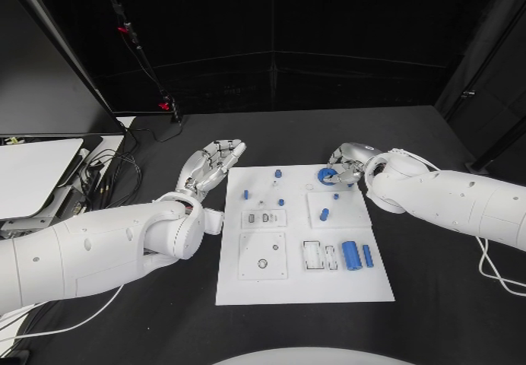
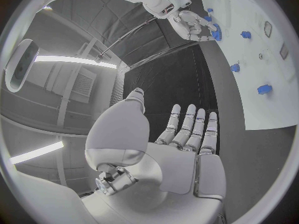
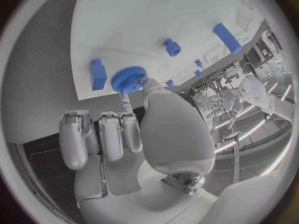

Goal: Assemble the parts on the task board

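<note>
The white task board [image 1: 302, 289] lies in the middle of the black table. My right hand [image 1: 349, 163] is at the board's far right corner and pinches a blue toothed wheel [image 1: 327, 175] between thumb and a finger; in the right wrist view the wheel [image 3: 129, 78] sits just over the board [image 3: 137, 15], with the other fingers curled. My left hand [image 1: 215, 163] lies beside the board's far left corner, flat, fingers stretched out [image 2: 187, 129], holding nothing. A thick blue cylinder [image 1: 351, 255] and a thin blue bar [image 1: 367, 255] lie at the board's near right.
Small blue pieces stand on the board's far half, among them a peg [image 1: 277, 173] and a block [image 1: 324, 214]. Recessed white plates [image 1: 263, 255] sit on its near left. A white panel [image 1: 33, 171] and cables [image 1: 109, 167] lie at the table's left.
</note>
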### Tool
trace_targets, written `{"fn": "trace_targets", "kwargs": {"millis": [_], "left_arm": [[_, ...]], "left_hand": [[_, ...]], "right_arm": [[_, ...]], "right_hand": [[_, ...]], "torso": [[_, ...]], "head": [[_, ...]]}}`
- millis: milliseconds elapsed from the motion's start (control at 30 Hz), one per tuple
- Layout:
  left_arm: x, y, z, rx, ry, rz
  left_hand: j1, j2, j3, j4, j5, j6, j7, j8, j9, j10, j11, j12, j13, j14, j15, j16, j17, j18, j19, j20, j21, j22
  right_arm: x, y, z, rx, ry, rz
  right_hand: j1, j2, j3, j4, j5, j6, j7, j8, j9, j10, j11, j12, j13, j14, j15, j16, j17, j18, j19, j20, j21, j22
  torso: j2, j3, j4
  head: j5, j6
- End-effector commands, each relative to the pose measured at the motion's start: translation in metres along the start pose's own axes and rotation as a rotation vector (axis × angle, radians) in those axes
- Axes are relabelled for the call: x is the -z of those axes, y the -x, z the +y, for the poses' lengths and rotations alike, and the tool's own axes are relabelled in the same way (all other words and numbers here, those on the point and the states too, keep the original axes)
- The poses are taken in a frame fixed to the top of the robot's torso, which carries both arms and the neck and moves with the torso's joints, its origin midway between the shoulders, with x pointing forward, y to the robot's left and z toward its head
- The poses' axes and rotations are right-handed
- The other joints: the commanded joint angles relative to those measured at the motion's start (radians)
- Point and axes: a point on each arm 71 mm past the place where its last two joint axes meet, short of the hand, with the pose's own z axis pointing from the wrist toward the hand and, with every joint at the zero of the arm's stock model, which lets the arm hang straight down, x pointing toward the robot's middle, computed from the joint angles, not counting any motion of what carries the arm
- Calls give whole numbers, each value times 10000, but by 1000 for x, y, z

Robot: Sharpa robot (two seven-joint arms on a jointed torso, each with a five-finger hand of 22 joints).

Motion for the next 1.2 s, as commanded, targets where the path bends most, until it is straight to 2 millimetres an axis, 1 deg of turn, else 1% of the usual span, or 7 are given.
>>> {"fn": "trace_targets", "kwargs": {"millis": [33,400,633,833,933,1133,1200], "left_arm": [[2,-1,-20,33,-2807,112],[2,-1,-20,26,-2792,103],[2,0,-20,24,-2781,99],[2,0,-20,25,-2780,99],[2,0,-20,30,-2778,103],[3,0,-20,42,-2773,111],[3,0,-20,40,-2772,108]], "left_hand": [[-11,93,66,12,56,88,1527,-8,-12,66,3,40,-6,16,49,53,11,88,28,63,60,12],[-11,93,66,12,56,88,1527,-8,-12,66,3,40,-6,16,49,53,11,88,28,63,60,12],[-8,98,67,12,59,88,1528,-9,-12,67,3,40,-6,17,50,54,11,88,28,64,61,13],[2,114,69,10,68,88,1528,-10,-12,69,3,41,-6,18,52,56,11,89,29,67,66,16],[2,114,69,10,68,88,1528,-10,-12,69,3,41,-6,18,52,56,11,89,29,67,66,16],[9,124,70,9,72,88,1528,-11,-12,69,4,41,-6,19,54,57,11,89,21,69,63,11],[9,124,70,9,72,88,1528,-11,-12,69,4,41,-6,19,54,57,11,89,21,69,63,11]], "right_arm": [[1,3,1,-179,151,-346],[2,4,1,-281,262,-498],[2,4,-1,-285,158,-461],[2,3,-3,-244,2,-265],[2,2,-3,-207,-35,-197],[2,1,-3,-113,-130,-72],[2,1,-4,-81,-163,-38]], "right_hand": [[96,16,57,-23,50,163,-20,-73,22,1059,15,25,2632,1039,26,25,2632,-73,1056,29,32,2634],[155,44,91,-54,54,300,-90,-122,25,1059,-32,25,2632,1039,8,25,2632,-73,1056,20,32,2634],[190,20,96,-74,54,286,-109,-197,7,1059,-55,25,2632,1039,-12,25,2632,-73,1056,11,32,2634],[197,0,91,-76,45,264,-110,-253,-5,1059,-61,25,2632,1039,-22,25,2632,-73,1056,4,32,2634],[195,-8,87,-74,42,260,-108,-266,-8,1059,-61,25,2632,1039,-24,25,2632,-73,1056,2,32,2634],[193,-23,80,-70,27,247,-104,-300,-14,1059,-61,25,2632,1039,-27,25,2632,-73,1056,-2,32,2634],[193,-23,80,-70,27,247,-104,-300,-14,1059,-61,25,2632,1039,-27,25,2632,-73,1056,-2,32,2634]], "torso": [[-5,2,-5],[0,-7,-8],[0,-2,0],[-1,-2,-7],[-3,4,4],[-6,6,3],[-5,-2,-3]], "head": [[1,11],[-6,14],[-21,14],[-19,-4],[-30,-12],[-33,-12],[-47,-17]]}}
